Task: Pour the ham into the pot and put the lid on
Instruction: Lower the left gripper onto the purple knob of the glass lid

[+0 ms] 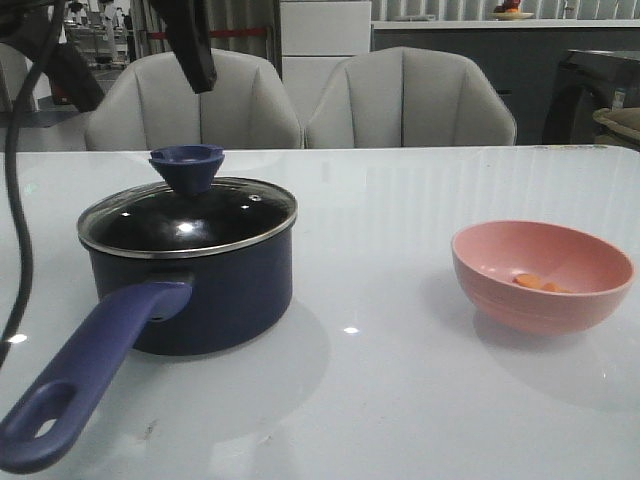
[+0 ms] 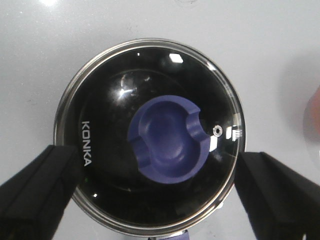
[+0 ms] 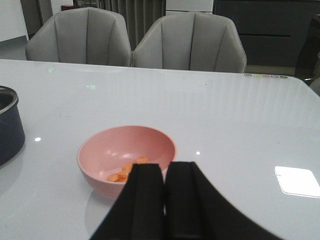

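The navy pot (image 1: 225, 295) stands at the table's left, its long handle (image 1: 90, 370) pointing toward me. The glass lid (image 1: 190, 218) sits on it, with the blue knob (image 1: 186, 165) on top. My left gripper (image 2: 157, 161) hangs open high above the lid (image 2: 112, 115), straddling the knob (image 2: 170, 140) without touching; two dark fingers show in the front view. The ham (image 1: 538, 284) lies in a pink bowl (image 1: 540, 275) at the right. My right gripper (image 3: 165, 172) is shut and empty, just short of the bowl (image 3: 125, 145) and its ham (image 3: 125, 174).
Two grey chairs (image 1: 300, 100) stand behind the table's far edge. A black cable (image 1: 15, 200) hangs at the far left. The pot's side (image 3: 7, 132) shows at the edge of the right wrist view. White tabletop (image 1: 380, 250) lies between pot and bowl.
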